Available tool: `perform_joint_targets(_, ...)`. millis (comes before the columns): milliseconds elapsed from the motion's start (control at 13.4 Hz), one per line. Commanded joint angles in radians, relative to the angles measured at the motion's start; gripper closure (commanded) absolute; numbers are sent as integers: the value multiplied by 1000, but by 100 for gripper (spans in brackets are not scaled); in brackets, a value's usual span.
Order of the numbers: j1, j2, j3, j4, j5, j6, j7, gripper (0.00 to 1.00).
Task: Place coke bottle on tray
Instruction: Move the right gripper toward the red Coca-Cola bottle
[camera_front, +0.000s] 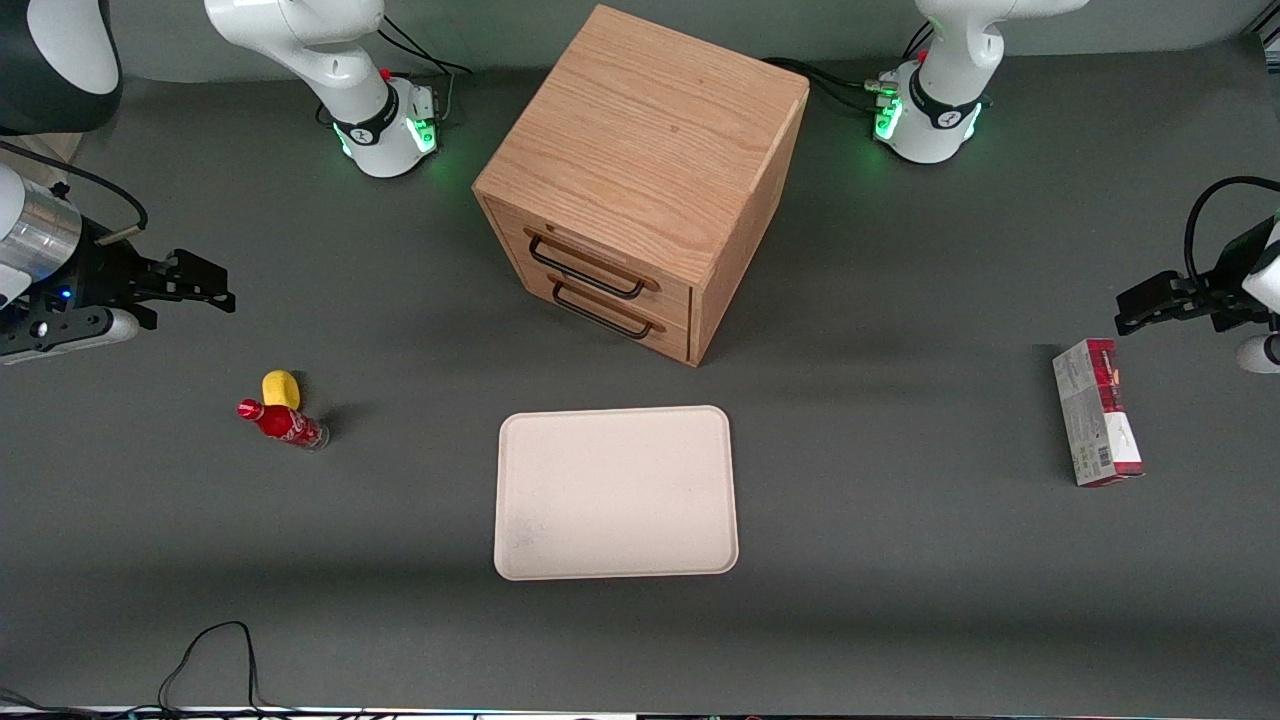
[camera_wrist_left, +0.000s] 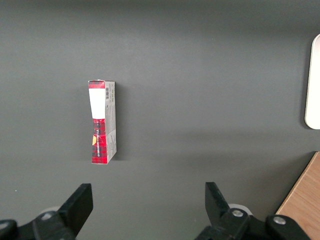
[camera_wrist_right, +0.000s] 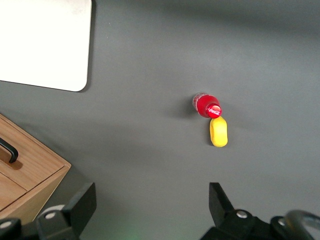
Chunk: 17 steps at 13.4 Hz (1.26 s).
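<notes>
My gripper (camera_front: 215, 285) hangs with its fingers spread wide and empty above the table's (camera_front: 900, 600) edge at my working end. The coke bottle (camera_front: 283, 423), tiny and red with a red cap, white script and a clear base, lies on its side touching a small yellow object (camera_front: 281, 388). The cream tray (camera_front: 615, 492), well apart from it, lies mid-table near the front edge.

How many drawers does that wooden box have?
2, stacked on the cabinet's front: the upper drawer and the lower drawer, each with a dark handle. The tool hangs open toward the working arm's end.
</notes>
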<state>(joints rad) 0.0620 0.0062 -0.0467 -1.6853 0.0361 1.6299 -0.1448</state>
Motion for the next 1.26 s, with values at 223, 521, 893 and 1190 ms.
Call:
perform_joint_targets(223, 4, 28, -13, 49, -4, -24, 11, 0)
perform_joint_targets(521, 1, 28, -13, 49, -1, -25, 19, 0)
perform_joint_targets(893, -43, 76, -25, 138, -25, -44, 2, 0)
perform_joint_targets(1190, -123, 269, -27, 437, -35, -229, -148, 0)
